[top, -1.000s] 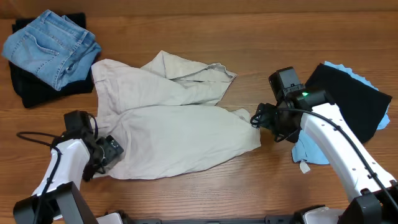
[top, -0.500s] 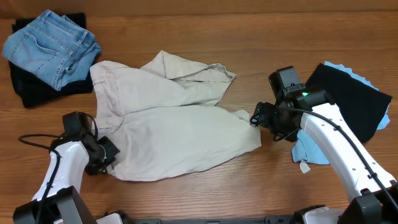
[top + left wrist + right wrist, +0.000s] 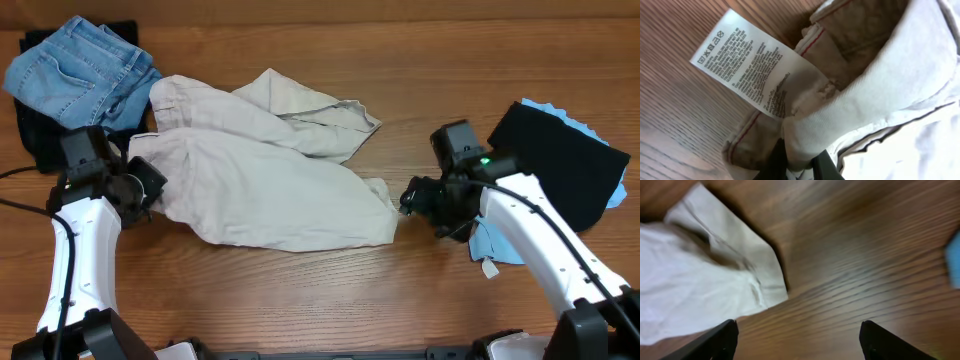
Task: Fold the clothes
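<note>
The clothes, large pale beige trousers (image 3: 270,180), lie crumpled across the middle of the table. My left gripper (image 3: 150,185) is at their left edge, shut on a fold of the fabric. In the left wrist view the cloth (image 3: 865,90) is pinched between the dark fingers (image 3: 777,160), and a white care label (image 3: 747,62) hangs over the wood. My right gripper (image 3: 408,197) stands open just right of the trousers' right end, apart from it. The right wrist view shows a trouser corner (image 3: 705,280) ahead of the wide-apart fingers (image 3: 715,340), with bare wood between them.
Folded blue jeans (image 3: 80,70) rest on a black garment (image 3: 40,145) at the back left, close to my left arm. At the right, a black garment (image 3: 560,165) lies on a light blue cloth (image 3: 495,240), under my right arm.
My left gripper shut on the trousers' left edge and carried it toward the back left, dragging the garment that way. The right gripper stayed open and shifted slightly forward.
</note>
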Controlling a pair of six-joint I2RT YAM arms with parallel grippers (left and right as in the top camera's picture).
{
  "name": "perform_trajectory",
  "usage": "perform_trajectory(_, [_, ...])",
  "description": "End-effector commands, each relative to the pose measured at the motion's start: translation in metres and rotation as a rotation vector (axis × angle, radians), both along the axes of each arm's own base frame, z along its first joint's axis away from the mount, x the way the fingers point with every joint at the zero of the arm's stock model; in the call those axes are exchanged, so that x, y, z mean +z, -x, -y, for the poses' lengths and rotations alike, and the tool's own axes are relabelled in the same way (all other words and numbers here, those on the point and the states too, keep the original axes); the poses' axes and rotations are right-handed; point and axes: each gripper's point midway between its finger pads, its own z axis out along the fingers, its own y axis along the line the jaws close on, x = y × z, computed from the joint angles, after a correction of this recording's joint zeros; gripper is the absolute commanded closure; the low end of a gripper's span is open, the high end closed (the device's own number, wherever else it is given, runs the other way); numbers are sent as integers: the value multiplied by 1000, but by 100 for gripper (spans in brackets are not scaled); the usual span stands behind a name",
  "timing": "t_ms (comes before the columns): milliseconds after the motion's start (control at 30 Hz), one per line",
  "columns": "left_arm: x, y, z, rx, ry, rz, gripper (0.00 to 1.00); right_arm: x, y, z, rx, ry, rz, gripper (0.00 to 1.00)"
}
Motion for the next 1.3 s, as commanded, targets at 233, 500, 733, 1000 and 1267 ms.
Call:
perform_trajectory(233, [8, -1, -15, 79, -38, 7, 96, -41, 27, -46, 22, -321, -28, 19])
perform_trajectory(500, [6, 3, -14, 64, -38, -12, 96, -52, 15, -58, 53, -410, 89, 15])
perform_trajectory(733, [6, 1, -2, 28, 21, 2, 96, -53, -3, -63, 60, -431, 164, 8])
perform_trajectory(1000, [5, 3, 13, -6, 93, 0, 96, -66, -3, -69, 54, -465, 124, 17])
perform_trajectory(1267, [6, 6, 17, -36, 108, -11, 96, -59, -6, -72, 11, -494, 106, 96])
